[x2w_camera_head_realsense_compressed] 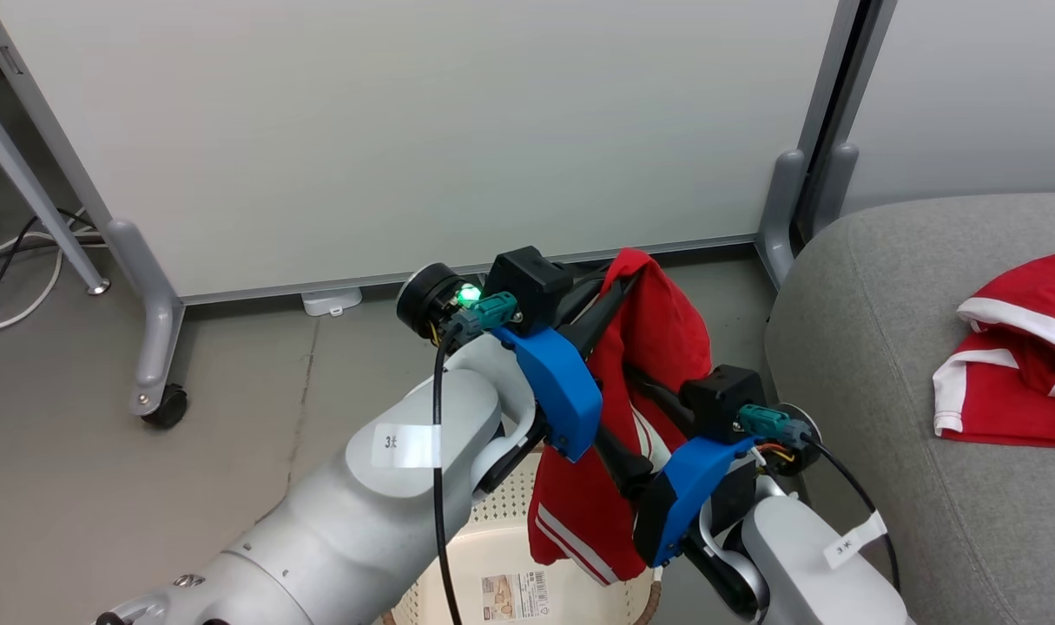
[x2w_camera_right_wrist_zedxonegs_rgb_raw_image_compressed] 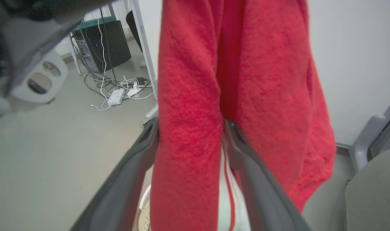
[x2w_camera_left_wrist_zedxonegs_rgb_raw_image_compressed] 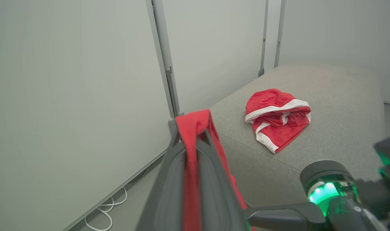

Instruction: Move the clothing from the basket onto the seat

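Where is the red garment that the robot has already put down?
In the head view it lies crumpled at the right edge, on the grey sofa seat: the finished red garment. It lies apart from the lifted garment above the basket.

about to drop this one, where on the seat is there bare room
Bare grey seat lies around the red garment already there: the near strip along the front edge, and the far end by the wall. The held garment hangs over the basket.
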